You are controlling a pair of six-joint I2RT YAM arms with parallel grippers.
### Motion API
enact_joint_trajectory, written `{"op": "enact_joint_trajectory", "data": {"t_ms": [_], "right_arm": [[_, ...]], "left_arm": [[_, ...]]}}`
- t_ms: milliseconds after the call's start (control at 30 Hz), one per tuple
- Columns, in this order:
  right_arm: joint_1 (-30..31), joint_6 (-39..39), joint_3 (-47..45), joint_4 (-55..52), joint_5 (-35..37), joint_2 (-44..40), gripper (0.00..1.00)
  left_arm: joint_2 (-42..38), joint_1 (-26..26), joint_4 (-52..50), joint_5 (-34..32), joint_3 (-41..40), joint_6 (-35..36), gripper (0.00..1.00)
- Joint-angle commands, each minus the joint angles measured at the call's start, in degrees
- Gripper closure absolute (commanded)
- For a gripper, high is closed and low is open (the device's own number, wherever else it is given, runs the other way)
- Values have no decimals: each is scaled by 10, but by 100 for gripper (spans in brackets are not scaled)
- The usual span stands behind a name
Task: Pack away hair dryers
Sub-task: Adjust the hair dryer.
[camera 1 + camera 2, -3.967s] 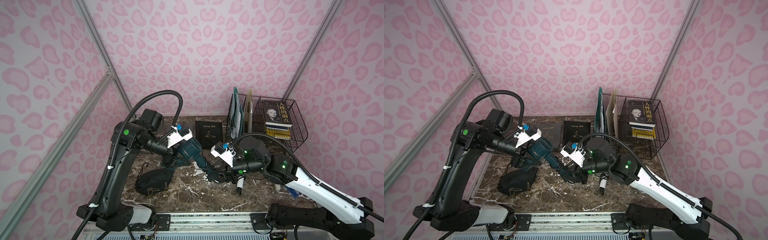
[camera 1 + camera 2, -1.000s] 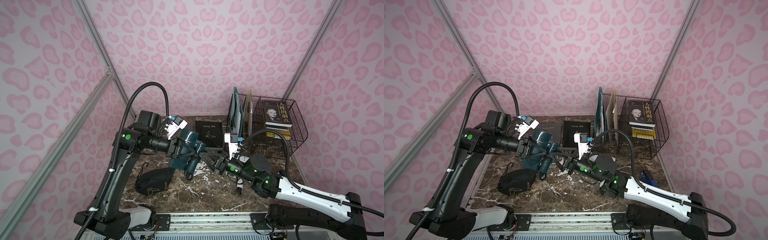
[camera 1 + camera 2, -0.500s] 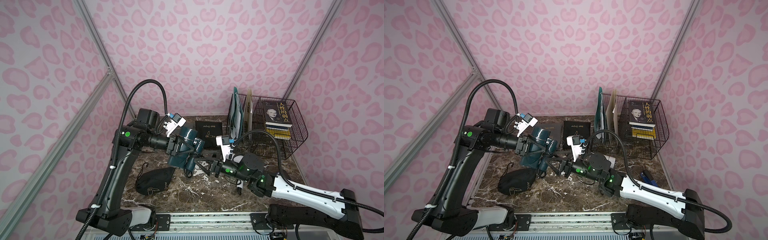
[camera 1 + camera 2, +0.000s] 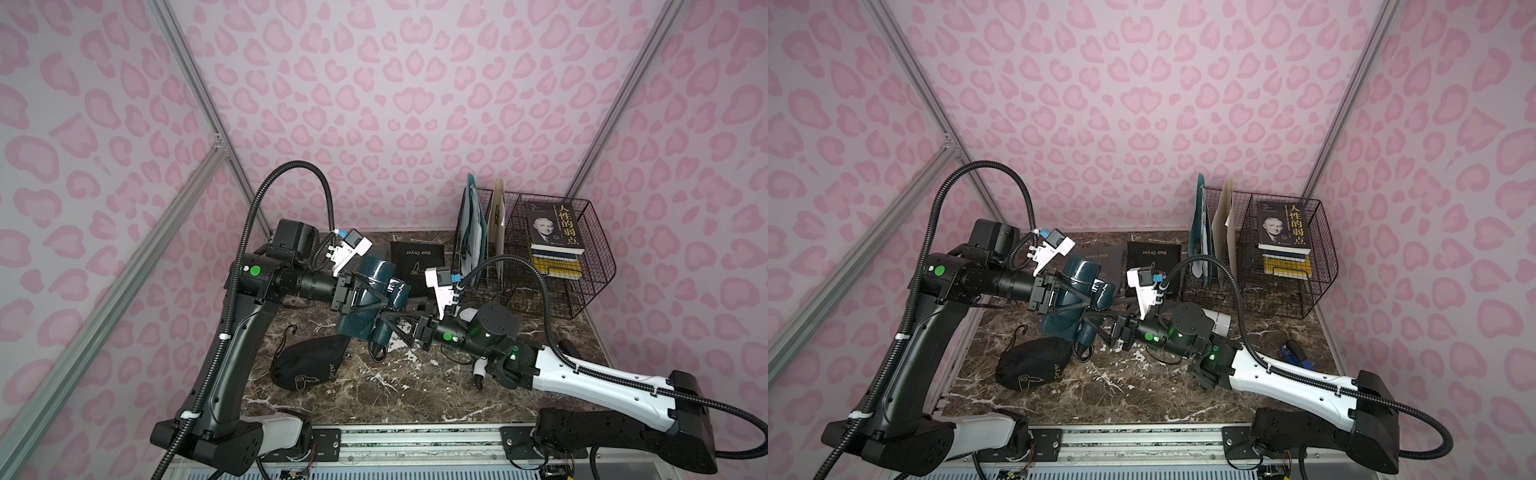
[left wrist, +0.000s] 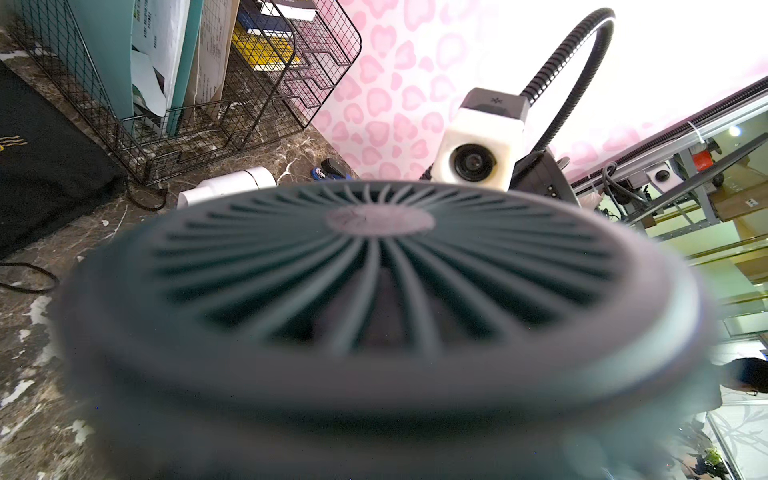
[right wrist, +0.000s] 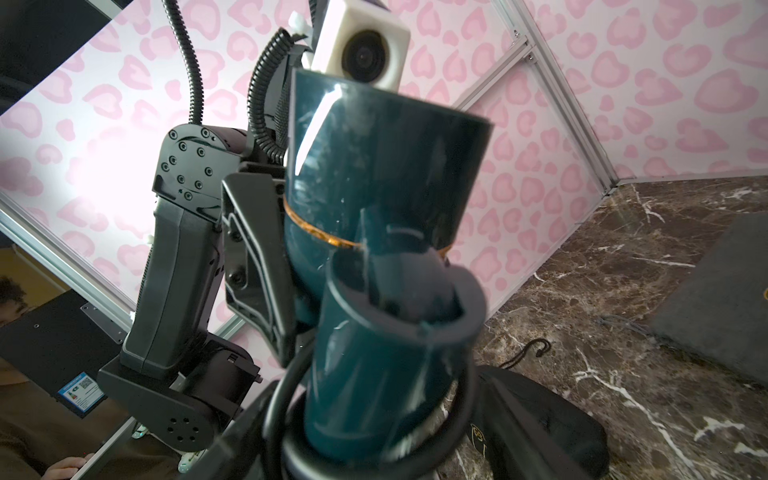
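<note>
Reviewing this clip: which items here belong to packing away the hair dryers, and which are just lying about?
Job: teal hair dryer, white hair dryer, drawstring pouch, black flat pouch, grey flat pouch.
Lying about: wire rack, book, folders, small blue object.

A small booth whose walls (image 4: 374, 104) are pale lilac, printed with pink heart-like blotches. Silver aluminium posts (image 4: 217, 141) run up the corners. The bench (image 4: 415, 395) is dark brown marble with white veins. A black wire rack (image 4: 598, 266) stands in its far right corner, and a metal rail (image 4: 415, 441) edges the near side. In the left wrist view, white glare washes out part of the wall.
</note>
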Motion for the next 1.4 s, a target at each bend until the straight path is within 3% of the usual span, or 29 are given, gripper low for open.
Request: {"op": "enact_joint_trajectory", "data": {"t_ms": [0,167,300,567,767,867,1133,1200,1300,1367], "right_arm": [[-6,18,0,51,-16,9,29],[-6,27,-1,64,-27,21,43],[-8,43,-17,98,-34,23,48],[-9,52,-22,105,-36,26,37],[-11,50,-16,101,-41,32,40],[-10,51,-16,107,-49,37,47],[-11,50,-21,117,-56,42,81],[-12,49,-24,118,-50,38,89],[-14,53,-33,128,-40,29,96],[-15,54,-37,131,-34,23,100]], "left_arm": [[-5,0,20,31,-1,0,98],[-2,0,21,31,4,1,98],[0,0,27,37,-1,-1,98],[-3,0,26,39,0,3,98],[0,0,24,41,0,7,98],[2,0,24,44,1,7,98],[4,0,26,44,4,6,96],[3,0,24,44,2,8,90],[0,0,20,41,1,14,70],[1,0,16,35,1,18,47]]}}
